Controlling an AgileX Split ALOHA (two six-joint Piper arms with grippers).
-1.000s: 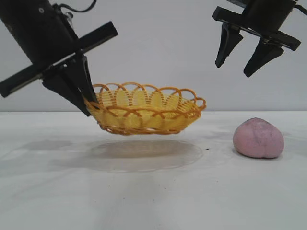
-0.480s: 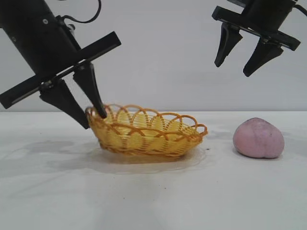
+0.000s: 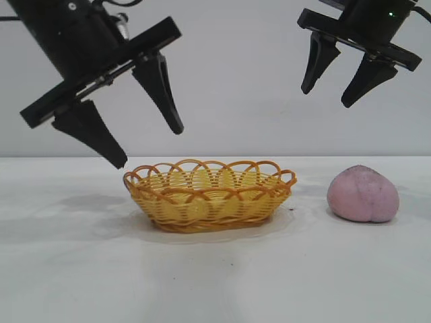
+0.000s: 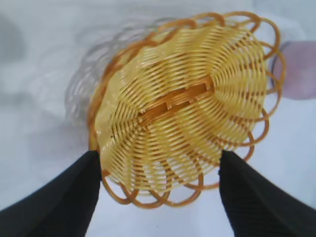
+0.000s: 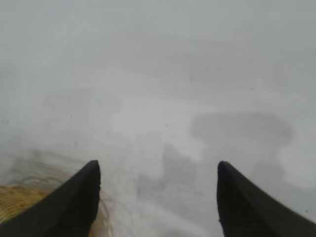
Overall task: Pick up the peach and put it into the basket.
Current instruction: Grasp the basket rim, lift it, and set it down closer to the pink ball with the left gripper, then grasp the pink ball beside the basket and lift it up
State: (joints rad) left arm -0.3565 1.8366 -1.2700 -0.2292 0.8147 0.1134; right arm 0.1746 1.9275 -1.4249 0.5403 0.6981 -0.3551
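Sitting flat on the white table (image 3: 215, 282), the basket (image 3: 210, 195) is serving as the landmark here: a yellow-orange wicker oval with a looped rim, nothing lying inside it. To the basket's right, well apart from it and at about the same depth, the peach (image 3: 363, 194) is resting on the table, a dull pink lump with faint dark streaks, touched by neither arm.

Above the basket's left end, the left gripper (image 3: 149, 147) is hanging clear of the rim, tilted, its two black fingers (image 3: 161, 91) spread wide and gripping nothing; one fingertip is hovering just outside the left edge of the basket, the other over its left half. In the left wrist view the basket (image 4: 182, 103) is lying straight below between the spread fingers (image 4: 59, 202), with a strip of the peach (image 4: 301, 69) showing past its far rim.

Higher up, above the gap between basket and peach, the right gripper (image 3: 328, 99) is hanging with its fingers apart and empty. In its wrist view the fingers (image 5: 74, 202) are framing bare table, with an edge of the basket (image 5: 19, 202) beside one finger.
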